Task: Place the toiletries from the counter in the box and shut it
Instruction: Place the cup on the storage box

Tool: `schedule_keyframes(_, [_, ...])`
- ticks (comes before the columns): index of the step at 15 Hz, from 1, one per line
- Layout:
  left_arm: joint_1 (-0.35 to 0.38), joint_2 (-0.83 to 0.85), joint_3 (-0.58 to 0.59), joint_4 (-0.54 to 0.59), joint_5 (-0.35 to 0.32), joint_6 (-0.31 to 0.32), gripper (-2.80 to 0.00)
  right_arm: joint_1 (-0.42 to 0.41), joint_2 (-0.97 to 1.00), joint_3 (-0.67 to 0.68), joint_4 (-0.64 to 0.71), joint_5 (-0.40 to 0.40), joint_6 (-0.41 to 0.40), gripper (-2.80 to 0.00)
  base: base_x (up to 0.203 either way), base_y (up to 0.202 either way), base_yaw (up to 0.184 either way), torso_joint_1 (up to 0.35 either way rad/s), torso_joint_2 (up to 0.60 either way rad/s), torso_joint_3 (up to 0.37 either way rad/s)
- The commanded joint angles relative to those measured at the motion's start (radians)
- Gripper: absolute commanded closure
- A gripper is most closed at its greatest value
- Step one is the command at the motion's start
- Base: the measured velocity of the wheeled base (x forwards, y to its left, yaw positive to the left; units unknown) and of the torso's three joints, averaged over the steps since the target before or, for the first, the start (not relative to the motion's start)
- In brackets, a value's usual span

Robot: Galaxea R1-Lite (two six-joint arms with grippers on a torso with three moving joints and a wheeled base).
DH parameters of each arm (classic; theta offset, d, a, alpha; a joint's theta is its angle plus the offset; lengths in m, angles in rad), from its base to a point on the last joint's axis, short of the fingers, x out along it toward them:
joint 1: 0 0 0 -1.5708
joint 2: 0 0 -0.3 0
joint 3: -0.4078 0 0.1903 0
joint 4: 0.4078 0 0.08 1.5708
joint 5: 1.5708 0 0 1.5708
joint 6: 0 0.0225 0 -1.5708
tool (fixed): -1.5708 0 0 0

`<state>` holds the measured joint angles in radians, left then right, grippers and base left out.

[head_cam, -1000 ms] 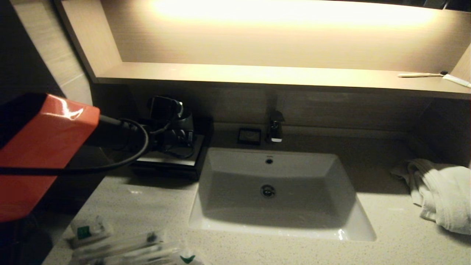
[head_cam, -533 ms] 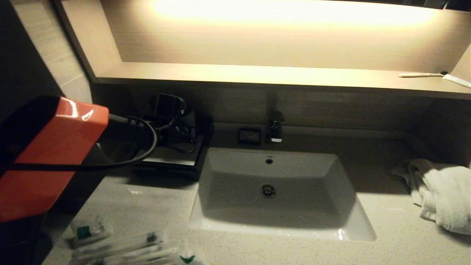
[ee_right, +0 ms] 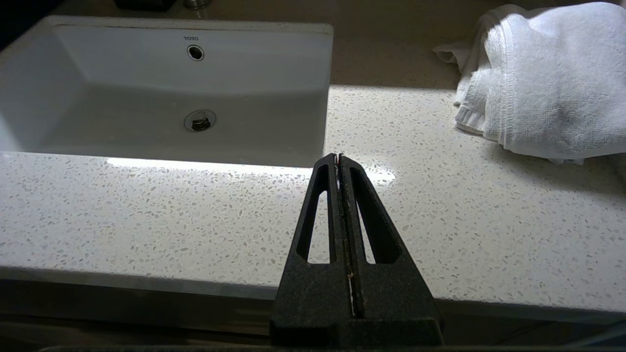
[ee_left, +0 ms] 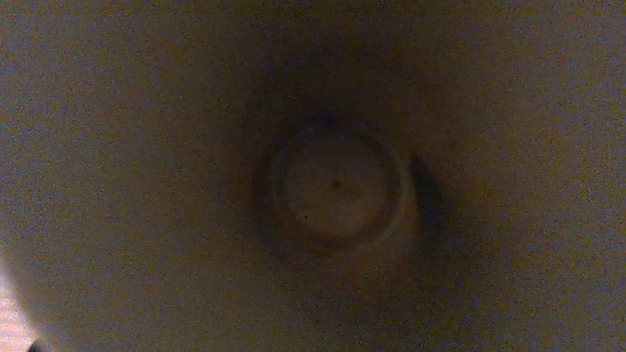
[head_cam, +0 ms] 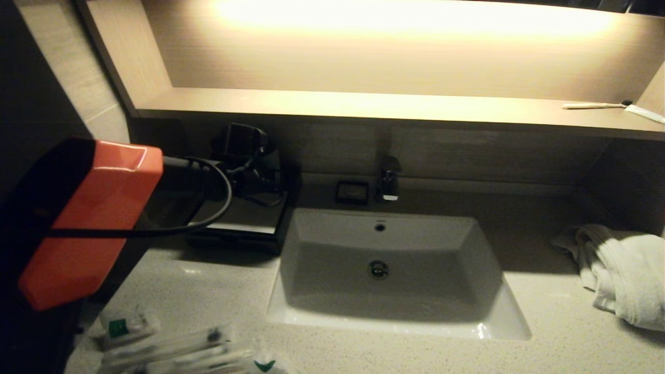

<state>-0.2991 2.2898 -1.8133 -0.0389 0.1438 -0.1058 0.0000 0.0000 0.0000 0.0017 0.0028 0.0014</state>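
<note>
A warm strip light is glowing over the wooden shelf (head_cam: 363,106) while the pale speckled counter (head_cam: 545,343) below is lying partly in shadow, the white basin (head_cam: 384,270) sunk into its middle serving as the landmark here. Behind the basin, a chrome tap (head_cam: 389,179) and a small black square dish (head_cam: 352,192) are sitting against the back wall. To the basin's left rear, the black box (head_cam: 236,228) is resting on the counter, and the left gripper (head_cam: 249,171) is hanging over it at the end of an orange-cased arm; whether its fingers are open or closed cannot be told, and the left wrist view is showing only a dim round shape. The wrapped toiletries (head_cam: 171,348) are lying in a loose cluster on the counter in front of the basin's left corner, nearest the robot. Right of the basin, a white towel (head_cam: 618,270) is lying crumpled. The right gripper (ee_right: 339,159) is hovering just off the counter's front edge, its fingers pressed together on nothing
</note>
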Motion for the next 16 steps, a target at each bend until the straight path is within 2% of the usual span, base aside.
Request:
schedule_keyframes(1, [-0.002, 0.017, -0.016, -0.001, 0.0, -0.002, 0.0, 0.0, 0.0, 0.0, 0.0, 0.0, 0.0, 0.0, 0.0, 0.0, 0.0, 0.0, 0.0, 0.0])
schedule_keyframes(8, [-0.009, 0.055, -0.079, 0.001, 0.003, -0.005, 0.0, 0.0, 0.0, 0.0, 0.0, 0.0, 0.0, 0.0, 0.0, 0.0, 0.0, 0.0, 0.0, 0.0])
schedule_keyframes(11, [-0.009, 0.079, -0.113, 0.004, 0.04, -0.003, 0.0, 0.0, 0.0, 0.0, 0.0, 0.0, 0.0, 0.0, 0.0, 0.0, 0.0, 0.0, 0.0, 0.0])
schedule_keyframes(16, [-0.009, 0.091, -0.119, -0.001, 0.039, -0.004, 0.0, 0.0, 0.0, 0.0, 0.0, 0.0, 0.0, 0.0, 0.0, 0.0, 0.0, 0.0, 0.0, 0.0])
